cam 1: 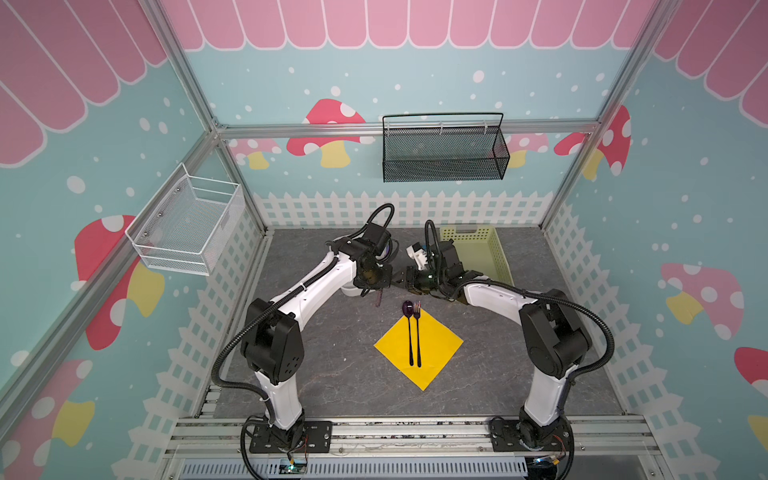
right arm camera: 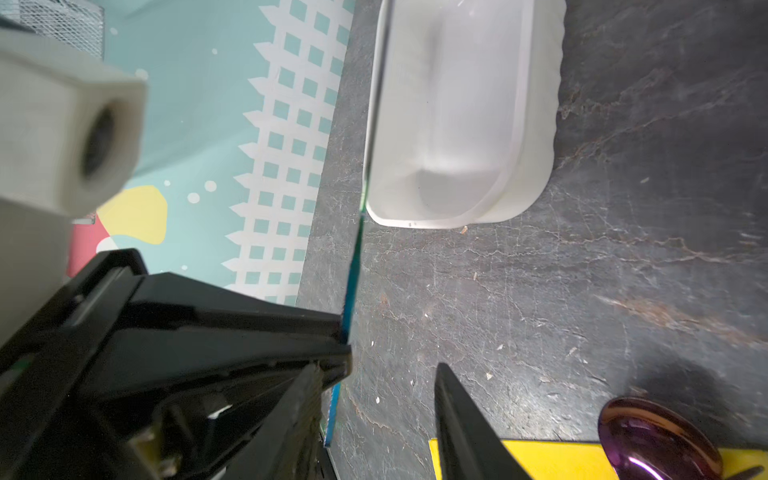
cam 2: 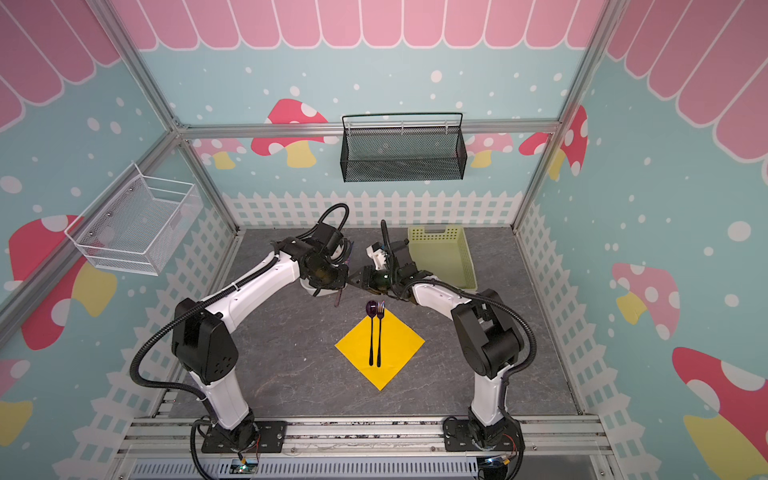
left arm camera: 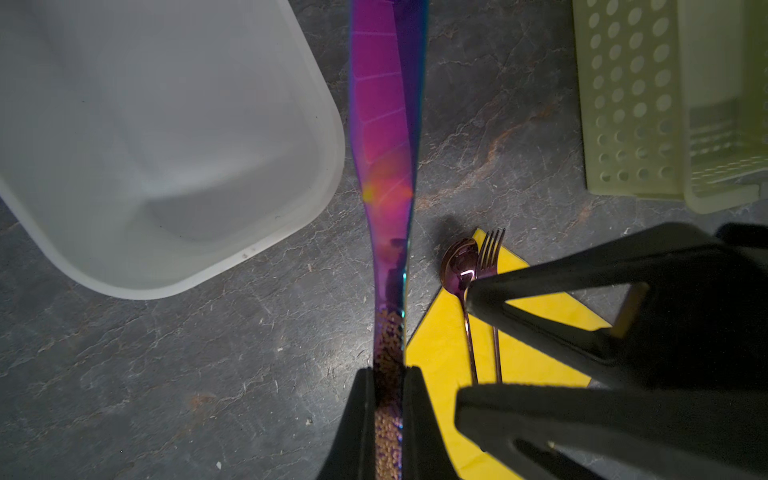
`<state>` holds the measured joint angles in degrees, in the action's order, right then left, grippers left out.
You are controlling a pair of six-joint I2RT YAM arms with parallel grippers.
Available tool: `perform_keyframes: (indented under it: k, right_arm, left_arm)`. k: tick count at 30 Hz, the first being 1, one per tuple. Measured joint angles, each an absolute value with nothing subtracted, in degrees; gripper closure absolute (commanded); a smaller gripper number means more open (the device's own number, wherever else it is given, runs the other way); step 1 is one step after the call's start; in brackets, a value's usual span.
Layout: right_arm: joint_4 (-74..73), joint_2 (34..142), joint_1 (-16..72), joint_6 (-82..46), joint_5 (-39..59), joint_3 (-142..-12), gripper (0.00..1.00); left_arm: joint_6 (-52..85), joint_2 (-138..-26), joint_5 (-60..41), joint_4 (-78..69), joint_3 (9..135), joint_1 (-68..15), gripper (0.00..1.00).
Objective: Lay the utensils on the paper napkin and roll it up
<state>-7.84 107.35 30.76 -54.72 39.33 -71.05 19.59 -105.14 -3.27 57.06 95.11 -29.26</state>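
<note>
The left gripper (left arm camera: 388, 376) has its jaws clenched on the textured handle of the knife (left arm camera: 382, 124), whose iridescent violet blade runs out ahead of the fingers, clear of the grey tabletop (cam 1: 332, 365). In both top views the knife (cam 1: 379, 298) hangs just off the far corner of the paper napkin (cam 1: 440, 345), not on it. The right gripper (left arm camera: 463, 345) stands close beside the knife with its jaws parted and nothing grasped; whether a finger touches the knife cannot be told. The spoon (cam 1: 410, 332) and fork (cam 1: 417, 336) lie side by side along the flat yellow napkin's diagonal, heads reaching past its far corner. A white tub (left arm camera: 166, 124) and a pale green basket (cam 1: 498, 257) sit behind.
</note>
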Motion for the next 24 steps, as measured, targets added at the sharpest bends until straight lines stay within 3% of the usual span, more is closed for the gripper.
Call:
perform_keyframes:
  k: [24]
  right_arm:
    - [-18.22, 111.22, 30.44, -62.96, 41.80, -70.46, 0.56]
  left_arm:
    - [20.43, -105.14, -1.76, 56.80, 93.76, -30.15, 0.95]
